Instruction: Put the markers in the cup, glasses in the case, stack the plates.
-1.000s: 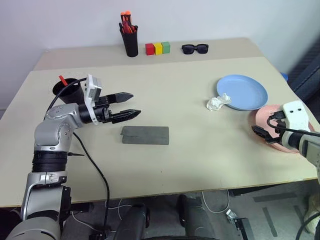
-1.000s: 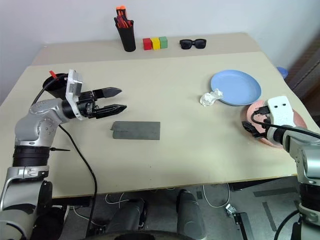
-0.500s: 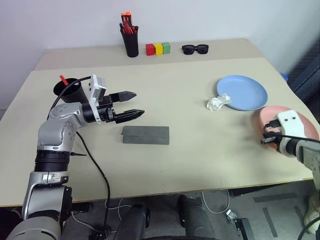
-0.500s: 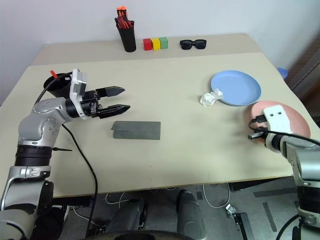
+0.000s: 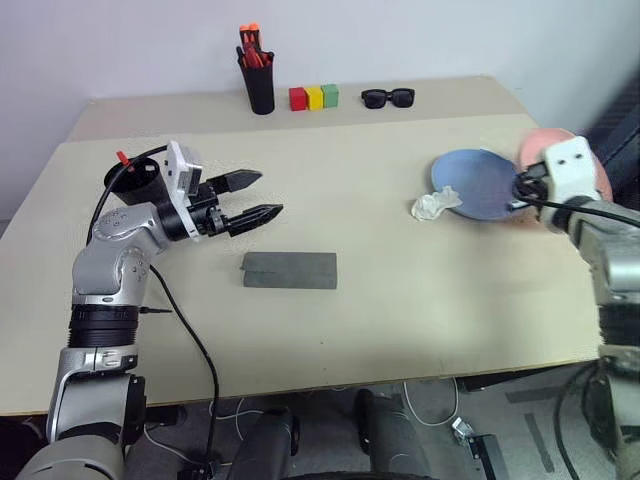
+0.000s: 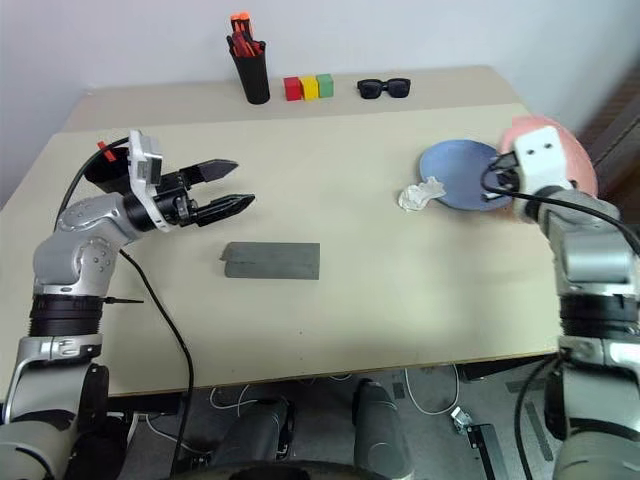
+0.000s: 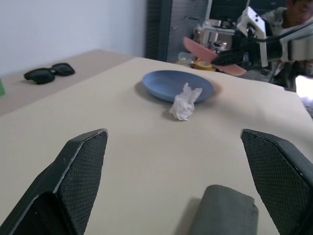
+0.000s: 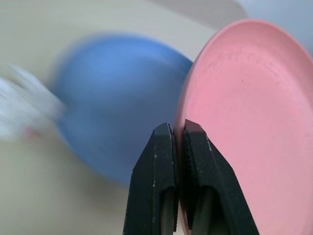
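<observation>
The plate-stacking step is in hand. The pink plate (image 8: 244,127) is pinched at its rim by the fully closed right end effector (image 8: 178,134) and is held tilted in the air, just beside the blue plate (image 5: 478,182) resting on the surface (image 5: 400,290). The left end effector (image 5: 255,197) is spread wide and empty above the surface near the closed grey case (image 5: 290,270). Next, the pink plate should be levelled over the blue plate, lowered, then released.

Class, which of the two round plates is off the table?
The salmon pink plate, pinched in the right hand; the light blue plate lies flat.
</observation>
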`<state>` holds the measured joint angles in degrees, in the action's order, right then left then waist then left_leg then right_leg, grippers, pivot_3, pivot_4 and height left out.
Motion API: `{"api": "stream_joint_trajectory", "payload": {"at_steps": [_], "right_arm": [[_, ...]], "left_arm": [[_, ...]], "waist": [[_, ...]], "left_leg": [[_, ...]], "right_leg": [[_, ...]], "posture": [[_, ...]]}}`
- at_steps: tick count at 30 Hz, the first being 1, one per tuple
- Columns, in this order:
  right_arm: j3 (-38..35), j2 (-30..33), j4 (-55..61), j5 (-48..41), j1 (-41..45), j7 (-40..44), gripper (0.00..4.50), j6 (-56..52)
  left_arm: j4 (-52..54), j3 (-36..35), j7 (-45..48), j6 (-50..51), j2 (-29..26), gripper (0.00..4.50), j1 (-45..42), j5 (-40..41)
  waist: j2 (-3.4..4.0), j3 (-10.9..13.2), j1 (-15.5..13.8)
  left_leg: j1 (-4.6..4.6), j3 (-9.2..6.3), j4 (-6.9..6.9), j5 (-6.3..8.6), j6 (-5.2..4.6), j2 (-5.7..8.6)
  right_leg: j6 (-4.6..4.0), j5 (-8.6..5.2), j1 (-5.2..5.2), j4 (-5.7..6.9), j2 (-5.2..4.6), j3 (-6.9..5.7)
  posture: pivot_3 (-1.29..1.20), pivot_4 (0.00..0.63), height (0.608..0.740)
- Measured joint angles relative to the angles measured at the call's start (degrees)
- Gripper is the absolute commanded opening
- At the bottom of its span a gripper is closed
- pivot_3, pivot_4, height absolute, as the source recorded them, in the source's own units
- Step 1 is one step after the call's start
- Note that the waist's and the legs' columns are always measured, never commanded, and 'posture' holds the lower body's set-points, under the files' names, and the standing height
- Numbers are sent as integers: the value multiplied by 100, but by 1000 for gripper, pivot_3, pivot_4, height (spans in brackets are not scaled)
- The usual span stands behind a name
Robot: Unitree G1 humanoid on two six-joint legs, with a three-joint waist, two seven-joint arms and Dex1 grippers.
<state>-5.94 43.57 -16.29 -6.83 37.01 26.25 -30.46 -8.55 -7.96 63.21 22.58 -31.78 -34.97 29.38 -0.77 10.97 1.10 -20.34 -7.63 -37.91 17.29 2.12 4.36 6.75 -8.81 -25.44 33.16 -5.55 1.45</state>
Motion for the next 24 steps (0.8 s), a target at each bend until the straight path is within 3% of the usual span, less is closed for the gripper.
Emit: {"api": "stream_joint_trajectory", "payload": {"at_steps": [8,16,20,24], "right_arm": [[741,-625,-2090,497,1203,386,108,1379],[792,-767,-3043,711,1590,555,3830,1963],[742,-797,-3059,752,1682,574,3830,1991],[383,-969,-2549,249,1662,834,3830,1548]], "left_arm": [[497,-54,-270,65,-16,4500,480,105],[880,-235,-531,174,-153,4500,781,251],[886,-234,-596,184,-158,4500,793,263],[871,-232,-600,179,-157,4500,783,263]], "waist": [[1,1,-19],[3,2,1],[3,2,7],[5,4,10]], "left_leg": [[-7,0,0,0,1,0],[-4,1,1,1,0,1],[-4,1,1,1,0,1],[-4,0,3,1,-1,0]], "right_leg": [[0,1,-3,-3,-1,0],[0,1,-3,-1,0,0],[0,1,-3,-1,0,0],[0,1,-5,-1,0,0]], "posture": [[0,150,740],[0,150,740],[0,150,740],[0,150,740]]}}
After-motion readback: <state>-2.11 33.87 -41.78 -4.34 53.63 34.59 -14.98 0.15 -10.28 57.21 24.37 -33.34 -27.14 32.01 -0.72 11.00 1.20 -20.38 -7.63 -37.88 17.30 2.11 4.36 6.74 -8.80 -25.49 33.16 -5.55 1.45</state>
